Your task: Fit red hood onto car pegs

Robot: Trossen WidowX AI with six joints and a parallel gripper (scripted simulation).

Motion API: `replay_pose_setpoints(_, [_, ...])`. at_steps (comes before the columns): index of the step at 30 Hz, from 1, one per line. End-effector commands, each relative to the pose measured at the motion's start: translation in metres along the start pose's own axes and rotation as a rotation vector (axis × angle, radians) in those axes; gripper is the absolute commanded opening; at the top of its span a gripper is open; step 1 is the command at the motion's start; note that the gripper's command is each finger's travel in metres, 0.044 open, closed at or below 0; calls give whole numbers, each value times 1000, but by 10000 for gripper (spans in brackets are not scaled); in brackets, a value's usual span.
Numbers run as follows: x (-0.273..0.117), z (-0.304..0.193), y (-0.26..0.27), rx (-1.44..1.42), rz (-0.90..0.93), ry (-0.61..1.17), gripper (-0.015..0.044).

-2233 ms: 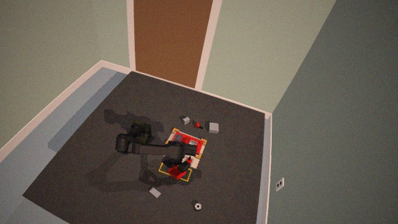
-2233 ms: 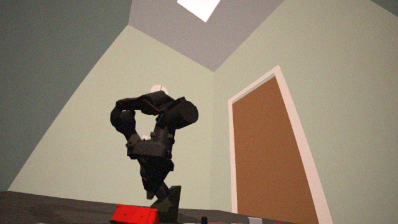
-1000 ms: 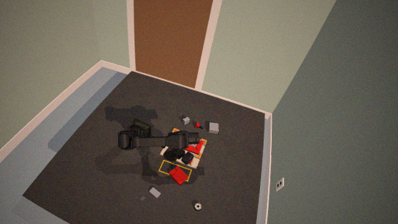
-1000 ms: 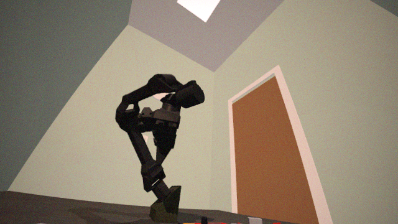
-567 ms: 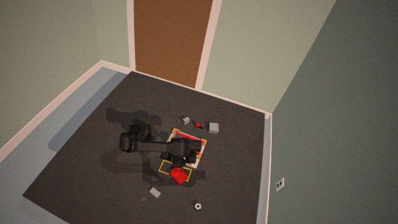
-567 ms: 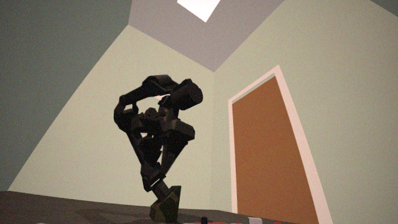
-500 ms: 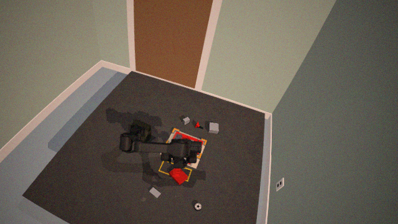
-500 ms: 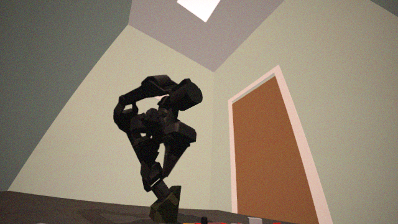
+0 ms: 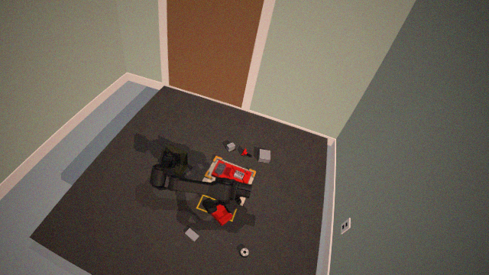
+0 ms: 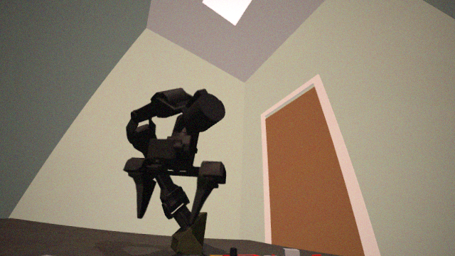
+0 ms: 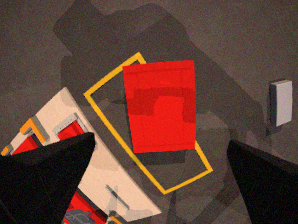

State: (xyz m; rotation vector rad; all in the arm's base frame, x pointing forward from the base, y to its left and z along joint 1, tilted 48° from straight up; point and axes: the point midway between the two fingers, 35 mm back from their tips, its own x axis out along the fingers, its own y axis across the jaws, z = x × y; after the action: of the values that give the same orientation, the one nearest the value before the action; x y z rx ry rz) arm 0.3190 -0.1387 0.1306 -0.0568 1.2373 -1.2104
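Your gripper [image 11: 156, 183] stands fully open and holds nothing, poised above the hood [image 11: 161, 106]. The hood lies on the table, partly inside a yellow outline [image 11: 113, 132], beside the chassis [image 9: 233, 173] in its jig and apart from it. Nothing is done yet: grasping, fitting onto the pegs and withdrawal all remain
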Motion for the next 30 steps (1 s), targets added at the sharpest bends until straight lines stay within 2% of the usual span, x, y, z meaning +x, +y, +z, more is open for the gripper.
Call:
replay_pose_setpoints(1, [11, 2, -2, -146, -12, 7, 440])
replay_pose_setpoints(30, [23, 2, -2, -145, -11, 8, 440])
